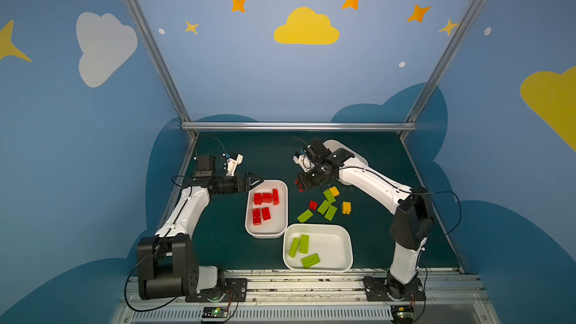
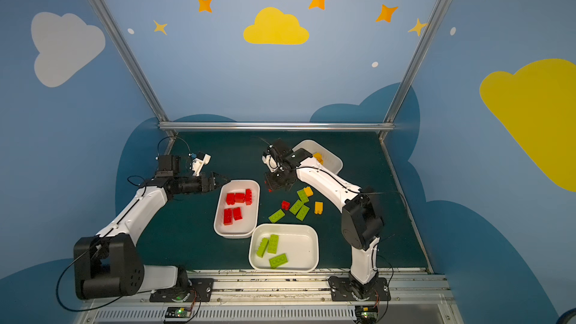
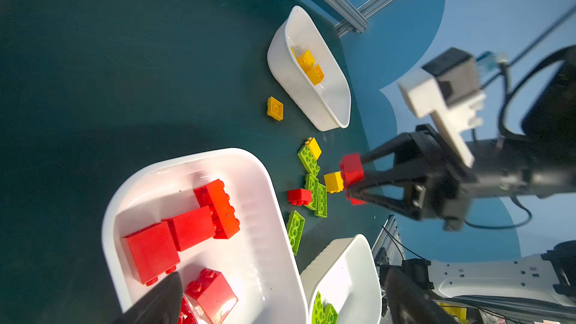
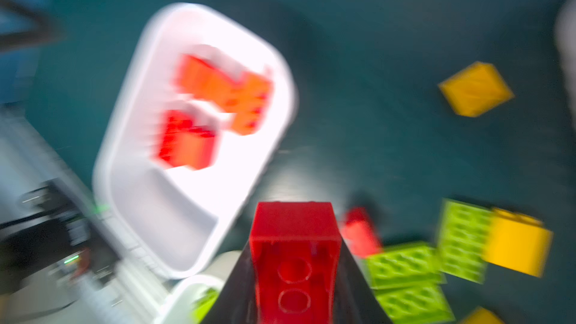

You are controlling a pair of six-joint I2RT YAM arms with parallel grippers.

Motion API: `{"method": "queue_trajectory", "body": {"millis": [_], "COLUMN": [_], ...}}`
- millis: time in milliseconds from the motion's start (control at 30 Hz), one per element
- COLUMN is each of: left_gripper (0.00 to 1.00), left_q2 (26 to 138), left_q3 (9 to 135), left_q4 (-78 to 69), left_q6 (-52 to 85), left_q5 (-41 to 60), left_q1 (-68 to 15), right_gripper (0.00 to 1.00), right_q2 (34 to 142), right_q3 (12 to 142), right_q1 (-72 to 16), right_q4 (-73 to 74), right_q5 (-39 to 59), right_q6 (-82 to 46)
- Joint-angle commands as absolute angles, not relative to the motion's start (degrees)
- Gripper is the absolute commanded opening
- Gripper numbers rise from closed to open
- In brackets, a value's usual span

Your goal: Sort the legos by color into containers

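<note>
Clamping a red brick point(image 4: 293, 244) off the worktop, the right jaws were narrowed firmly on it, just beside the red-brick tub point(image 1: 267, 229). The left jaws gaped wide and empty. Step judged: carrying. The next move called for travel over that tub, then release.

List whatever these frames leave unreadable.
- In a top view the right arm covers most of the far tub, hiding its bricks.
- In the right wrist view motion blur smears the red bricks in their tub.
- In both top views the right gripper mostly hides the held red brick.
</note>
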State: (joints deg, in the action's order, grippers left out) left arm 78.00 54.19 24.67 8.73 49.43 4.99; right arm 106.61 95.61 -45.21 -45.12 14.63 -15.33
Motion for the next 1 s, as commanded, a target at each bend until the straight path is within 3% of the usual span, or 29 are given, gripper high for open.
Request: {"method": "queue_trajectory", "body": {"millis": [0,500,567,667,967], "left_gripper": [1.0,1.0,0.99,0.99,0.99], "left_q2": [78.4,76.9,76.9,76.9,76.0], "left_q3": [55.6,54.1,54.0,54.2,54.5], "left_q4": [25.9,25.7,25.7,26.1,26.8], "left_q6": [7.7,7.8,7.7,7.2,7.2], "left_q5": [49.6,49.2,49.3,49.2,49.6], "left_q1": [5.2,5.3,5.3,5.3,5.3], "right_gripper": [0.21,0.2,0.27,0.49,0.54], "right_q2": [108.2,125.4,127.3,129.4,116.2], "right_q3": [94.6,107.2,109.6,112.8,104.3], "right_q1": [-46.7,-53.2,-54.2,-54.9,-51.2], "right_q4": [-40.7,-46.3,-47.4,-50.0,-49.8], "right_q5": [24.0,18.9,19.2,18.4,14.0], "right_q6": [-24.2,-41.6,-41.6,-40.9,-39.7]}}
